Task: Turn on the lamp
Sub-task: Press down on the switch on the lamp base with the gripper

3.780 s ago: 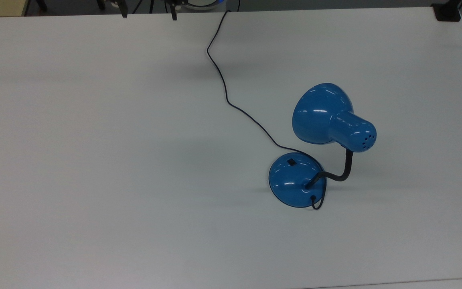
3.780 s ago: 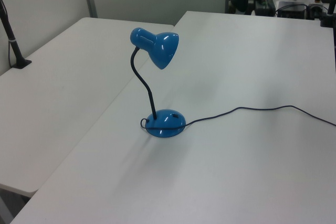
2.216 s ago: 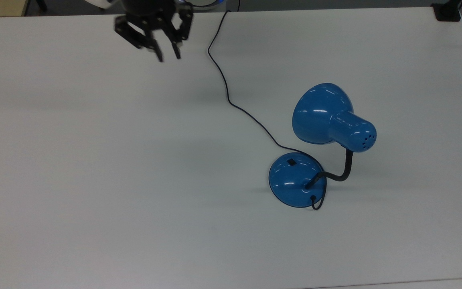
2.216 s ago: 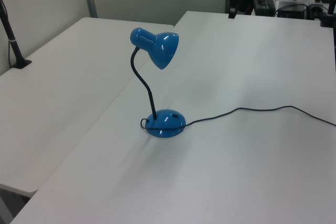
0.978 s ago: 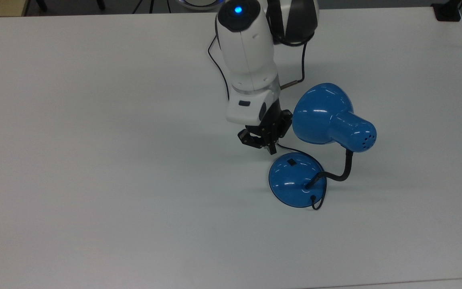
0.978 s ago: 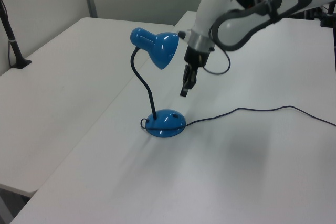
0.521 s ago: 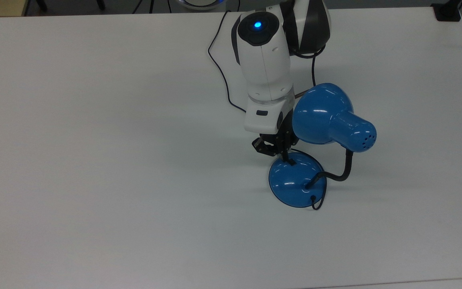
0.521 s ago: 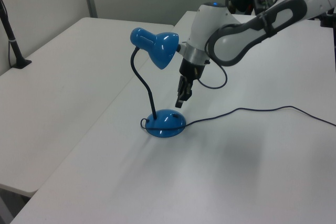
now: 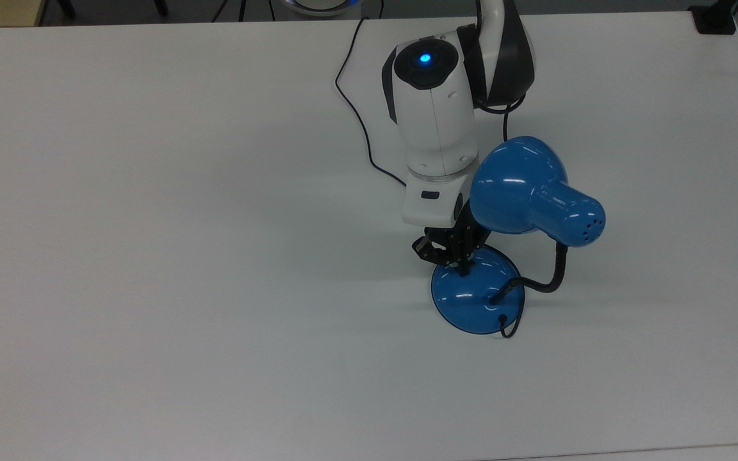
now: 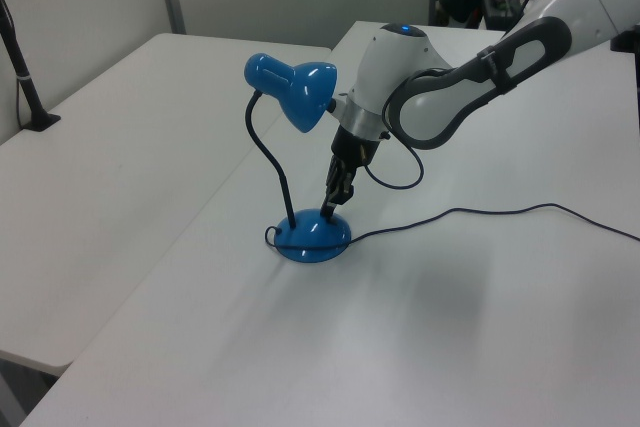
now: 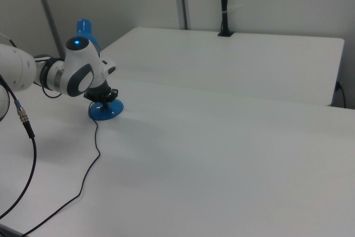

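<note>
The lamp [image 9: 529, 189] is glossy blue, with its bell shade hanging on a black gooseneck [image 9: 551, 278] above a round base [image 9: 481, 307]. My gripper [image 9: 463, 267] points down with its fingers shut together, and the tip touches the top edge of the base, where it covers the switch. In the left view the gripper [image 10: 328, 211] meets the base [image 10: 305, 239] just right of the neck, below the shade [image 10: 300, 87]. The right view has the gripper [image 11: 107, 100] on the base [image 11: 104, 111]. I see no glow under the shade.
The lamp's thin black cord [image 9: 356, 121] runs over the white table [image 9: 151, 256] to its far edge, passing behind my arm [image 9: 436, 115]. A black clamp [image 9: 715, 19] sits at the far right corner. A second white table [image 10: 110, 167] adjoins this one.
My arm came in from the table's far edge, dropped beside the shade and set its fingertips on the base. In the last half second the whole lamp shifted slightly toward the top view's bottom.
</note>
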Robot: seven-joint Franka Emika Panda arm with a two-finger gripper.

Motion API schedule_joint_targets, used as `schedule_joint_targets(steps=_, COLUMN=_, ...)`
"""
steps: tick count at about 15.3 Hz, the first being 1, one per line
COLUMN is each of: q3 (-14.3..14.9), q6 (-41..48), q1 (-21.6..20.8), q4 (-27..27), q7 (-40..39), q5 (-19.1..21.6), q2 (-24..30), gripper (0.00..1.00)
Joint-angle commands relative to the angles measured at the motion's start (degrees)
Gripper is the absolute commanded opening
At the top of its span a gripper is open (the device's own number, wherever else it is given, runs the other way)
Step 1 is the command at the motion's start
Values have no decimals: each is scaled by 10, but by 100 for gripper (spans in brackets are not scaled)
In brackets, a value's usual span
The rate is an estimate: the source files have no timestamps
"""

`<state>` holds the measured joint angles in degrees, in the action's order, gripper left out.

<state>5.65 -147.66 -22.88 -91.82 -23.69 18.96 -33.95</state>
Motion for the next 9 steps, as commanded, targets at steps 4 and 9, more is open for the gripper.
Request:
schedule_joint_targets(steps=4, q3=7, q6=0, q1=-8, q4=-11, q7=-4, q5=13, q2=37, gripper=0)
schedule_joint_targets(steps=9, q3=7, q6=14, q1=-12, q4=-16, q7=-17, q5=9, q2=36, gripper=0)
